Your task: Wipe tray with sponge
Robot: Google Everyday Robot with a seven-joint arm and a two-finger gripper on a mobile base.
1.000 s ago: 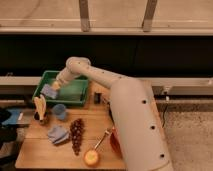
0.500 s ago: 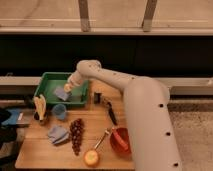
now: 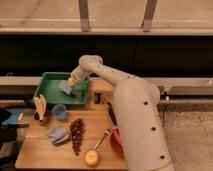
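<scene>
Your end effector (image 3: 70,86) is down inside the green tray (image 3: 49,95), around its middle. The arm (image 3: 107,75) reaches into the tray from the right and slightly behind, wrist bent downward.

The sponge (image 3: 66,87) is a pale blue-grey block right at the tip of the end effector, low over the tray floor. The end effector looks closed onto the sponge; you can't make out whether the sponge is actually pressed to the tray floor or just above it.

The tray sits at the back left of the wooden surface (image 3: 37,152).

Relative to the tray:
- Bananas (image 3: 39,106) just in front of its left corner.
- Small blue cup (image 3: 59,111) just in front of its front wall, about mid-width.
- Blue cloth (image 3: 58,134) further forward, well apart from it.
- Dark grape bunch (image 3: 76,134) beside the cloth, to its right.
- Orange-yellow fruit (image 3: 91,158) at the front edge of the surface, far from the tray.
- Red bowl (image 3: 116,142) forward and right, partly hidden by the robot body.
</scene>
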